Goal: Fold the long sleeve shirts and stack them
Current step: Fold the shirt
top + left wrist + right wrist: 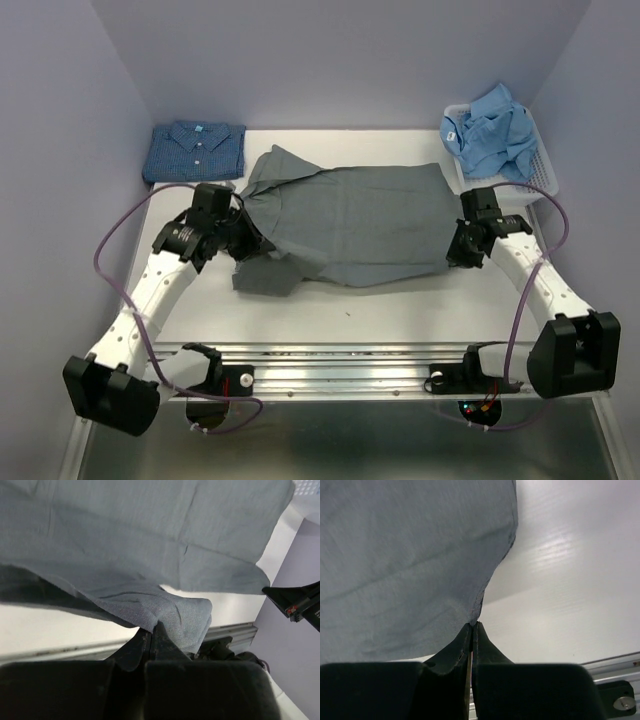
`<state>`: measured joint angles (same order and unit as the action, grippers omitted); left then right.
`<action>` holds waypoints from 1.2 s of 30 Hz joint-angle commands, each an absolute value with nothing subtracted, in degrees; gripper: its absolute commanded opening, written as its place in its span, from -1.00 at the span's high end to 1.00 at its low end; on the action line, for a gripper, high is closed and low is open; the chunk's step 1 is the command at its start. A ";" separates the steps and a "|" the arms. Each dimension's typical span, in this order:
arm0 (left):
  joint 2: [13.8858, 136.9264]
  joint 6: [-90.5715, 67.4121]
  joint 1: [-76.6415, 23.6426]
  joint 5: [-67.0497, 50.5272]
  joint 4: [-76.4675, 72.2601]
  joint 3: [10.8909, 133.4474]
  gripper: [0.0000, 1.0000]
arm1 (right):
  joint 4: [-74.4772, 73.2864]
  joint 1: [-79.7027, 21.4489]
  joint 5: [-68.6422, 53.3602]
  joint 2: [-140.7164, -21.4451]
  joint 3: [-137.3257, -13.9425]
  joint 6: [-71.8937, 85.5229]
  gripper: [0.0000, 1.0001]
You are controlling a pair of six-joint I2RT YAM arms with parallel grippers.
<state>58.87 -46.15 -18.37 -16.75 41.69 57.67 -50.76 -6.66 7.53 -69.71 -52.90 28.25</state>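
The plain grey shirt (pixel 355 220) lies spread across the middle of the table. My left gripper (pixel 243 240) is shut on its left edge, where the cloth (pixel 170 612) bunches over the fingertips and is lifted. My right gripper (pixel 456 252) is shut on the shirt's near right corner (pixel 479 605), pinching the hem. The dark blue dotted shirt (pixel 195 150) lies folded at the far left. The light blue shirt (pixel 492 130) is crumpled in the white basket (pixel 545 165) at the far right.
A grey sleeve or flap (pixel 265 275) hangs from the left gripper. The metal rail (pixel 340 365) runs along the near edge. Purple walls close in on both sides and the back.
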 commanded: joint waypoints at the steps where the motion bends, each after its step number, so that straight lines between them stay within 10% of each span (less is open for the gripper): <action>1: 64.15 -38.78 -16.97 -14.95 34.11 63.89 1.00 | -45.71 -6.50 11.15 -72.15 -58.52 27.51 0.99; 36: 108.27 -25.85 -10.72 -13.54 12.48 93.32 1.00 | -26.38 -6.50 19.24 -97.82 -71.10 27.77 0.99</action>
<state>107.20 -29.71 -11.11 -14.39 15.90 87.61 -30.59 -6.66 16.40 -96.47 -68.75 28.47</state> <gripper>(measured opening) 0.025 0.023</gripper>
